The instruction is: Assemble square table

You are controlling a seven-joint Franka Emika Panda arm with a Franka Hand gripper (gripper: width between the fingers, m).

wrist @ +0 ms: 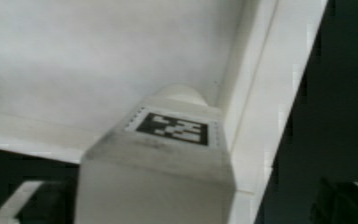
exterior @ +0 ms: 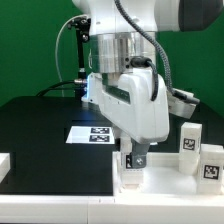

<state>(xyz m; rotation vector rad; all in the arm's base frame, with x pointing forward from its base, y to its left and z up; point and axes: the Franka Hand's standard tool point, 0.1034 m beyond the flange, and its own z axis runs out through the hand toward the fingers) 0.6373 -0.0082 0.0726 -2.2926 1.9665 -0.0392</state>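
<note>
The white square tabletop (exterior: 172,181) lies at the front of the exterior view, its raised rim (wrist: 275,60) running past one corner in the wrist view. A short white leg (wrist: 158,170) with a black-and-white tag (wrist: 172,127) on its side stands upright in that corner. My gripper (exterior: 135,157) points straight down over it. In the wrist view the gripper (wrist: 185,208) straddles the leg, open, with a dark gap between one finger (wrist: 23,203) and the leg's side. In the exterior view the fingers partly hide the leg.
Two more tagged white legs (exterior: 190,138) (exterior: 212,161) stand at the exterior view's right, on the tabletop. The marker board (exterior: 92,133) lies on the black table behind the arm. A white block (exterior: 5,166) sits at the left edge.
</note>
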